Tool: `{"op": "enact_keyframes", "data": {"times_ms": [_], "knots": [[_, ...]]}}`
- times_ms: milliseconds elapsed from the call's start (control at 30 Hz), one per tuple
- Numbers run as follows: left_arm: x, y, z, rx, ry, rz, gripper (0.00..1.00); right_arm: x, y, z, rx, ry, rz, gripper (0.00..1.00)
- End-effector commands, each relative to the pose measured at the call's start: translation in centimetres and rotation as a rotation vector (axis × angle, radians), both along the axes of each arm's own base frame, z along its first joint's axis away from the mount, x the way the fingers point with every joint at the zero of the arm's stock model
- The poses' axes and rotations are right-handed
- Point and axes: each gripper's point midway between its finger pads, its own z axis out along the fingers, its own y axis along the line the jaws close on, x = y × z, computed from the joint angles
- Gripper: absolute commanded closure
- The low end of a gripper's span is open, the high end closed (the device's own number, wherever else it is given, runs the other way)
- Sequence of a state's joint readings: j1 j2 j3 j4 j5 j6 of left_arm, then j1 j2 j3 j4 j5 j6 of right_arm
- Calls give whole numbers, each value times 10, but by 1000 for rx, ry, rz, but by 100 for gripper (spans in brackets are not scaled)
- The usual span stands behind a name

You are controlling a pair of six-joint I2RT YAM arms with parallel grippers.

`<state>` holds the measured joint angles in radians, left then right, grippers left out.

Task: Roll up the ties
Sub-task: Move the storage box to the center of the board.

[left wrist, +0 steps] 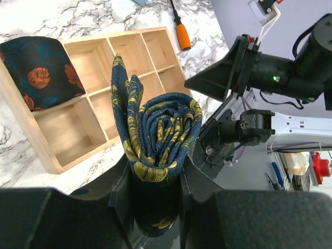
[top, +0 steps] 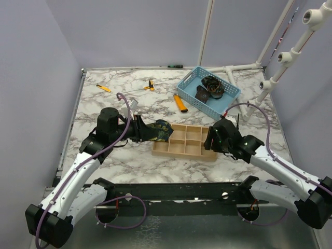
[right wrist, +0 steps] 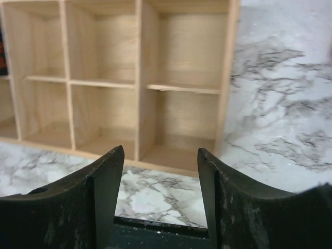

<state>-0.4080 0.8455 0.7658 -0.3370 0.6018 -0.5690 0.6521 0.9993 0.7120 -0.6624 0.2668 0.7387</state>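
**Desk:** What is the left side doing?

**Operator:** I am pinching the navy tie point(left wrist: 158, 129) in the left gripper point(left wrist: 155, 176). It is sitting rolled into a coil between the fingers, with one loose end poking up out of it. I am holding it at the left end of the wooden tray point(top: 184, 141).

**Desk:** And the other one?

**Operator:** The dark tie with the orange pattern point(left wrist: 44, 70) is lying coiled in a compartment along the tray's edge. It is the corner one at the left end.

**Desk:** The middle?

**Operator:** An orange-handled tool point(top: 180, 102) is lying on the marble table point(top: 129, 161) just beyond the tray's far side.

**Desk:** The right arm?

**Operator:** I am keeping the right gripper point(right wrist: 161, 153) at the tray's right end. Its jaws are standing spread with nothing between them, looking down on empty compartments.

**Desk:** Farther back?

**Operator:** The blue basket point(top: 182, 89) is sitting at the back of the table and is holding dark fabric pieces point(top: 212, 85).
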Motion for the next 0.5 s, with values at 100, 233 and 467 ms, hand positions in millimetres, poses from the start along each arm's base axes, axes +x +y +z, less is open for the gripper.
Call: {"op": "enact_keyframes", "data": {"times_ms": [100, 233, 467], "knots": [[9, -1, 15, -69, -66, 56, 100, -3, 53, 22, 20, -53, 196, 37], [15, -1, 22, -117, -85, 93, 100, 3, 64, 5, -63, -17, 195, 37], [15, -2, 3, -102, -39, 95, 100, 12, 74, -34, -114, 26, 216, 38]]}}
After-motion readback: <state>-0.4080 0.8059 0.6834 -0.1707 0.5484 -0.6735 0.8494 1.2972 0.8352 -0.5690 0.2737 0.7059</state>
